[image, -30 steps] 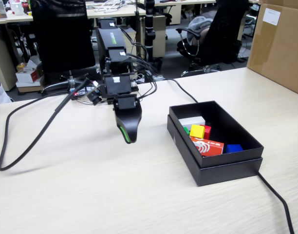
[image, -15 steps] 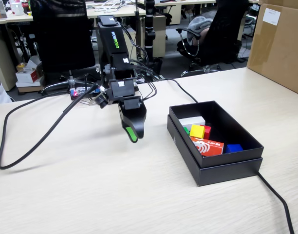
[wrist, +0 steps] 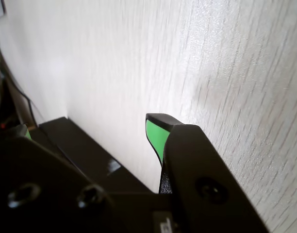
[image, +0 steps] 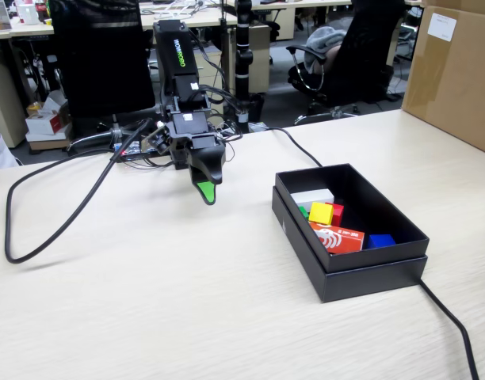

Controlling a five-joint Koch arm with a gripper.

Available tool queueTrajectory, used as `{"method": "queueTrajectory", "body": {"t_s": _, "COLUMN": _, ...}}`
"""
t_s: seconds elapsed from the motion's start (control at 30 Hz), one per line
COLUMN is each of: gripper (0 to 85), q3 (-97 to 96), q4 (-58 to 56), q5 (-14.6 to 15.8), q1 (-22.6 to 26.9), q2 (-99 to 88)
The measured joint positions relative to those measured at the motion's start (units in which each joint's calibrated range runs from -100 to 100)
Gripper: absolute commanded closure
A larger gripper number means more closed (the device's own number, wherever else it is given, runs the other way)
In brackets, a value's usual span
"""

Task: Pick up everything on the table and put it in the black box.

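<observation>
Your end effector [image: 206, 192] hangs above the counter [image: 187, 301] near its far edge, tip pointing down, with nothing in it. In the fixed view only one dark jaw with a green inner pad shows, but the wrist view gives both jaws, one at the centre and the other at the left edge, so you can tell that the jaws are wide apart.

The black box [image: 361, 277] sits well apart from the end effector, toward the counter's right edge in the fixed view, its long axis running from the near-right to the far-left. Inside it the yellow cube [image: 321, 213] lies against the red cube [image: 337, 213], with a sliver of the green cube [image: 303, 211] showing just beside them at the box's left wall. A red-and-white packet [image: 336, 237] and a small blue block [image: 379, 241] share the nearer part of the box, and a white item [image: 312, 196] lies at the far end.

No cube is visible on the open counter; only a black cable [image: 64, 218] loops across its left side. Judged from this, the collecting looks finished, so you likely have nothing left to reach for. If a piece lies outside these views, you would be carrying it rightward to the box.
</observation>
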Motion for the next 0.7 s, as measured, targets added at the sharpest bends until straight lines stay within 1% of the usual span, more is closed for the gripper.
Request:
{"method": "queueTrajectory", "body": {"t_s": 0.37, "gripper": 35.8, "q3": -16.7, "q4": 11.8, "q5": -0.2, "q1": -0.2, "q2": -11.5}}
{"method": "queueTrajectory", "body": {"t_s": 0.7, "gripper": 35.9, "q3": -23.6, "q4": 14.2, "q5": -0.2, "q1": 1.3, "q2": -13.3}}
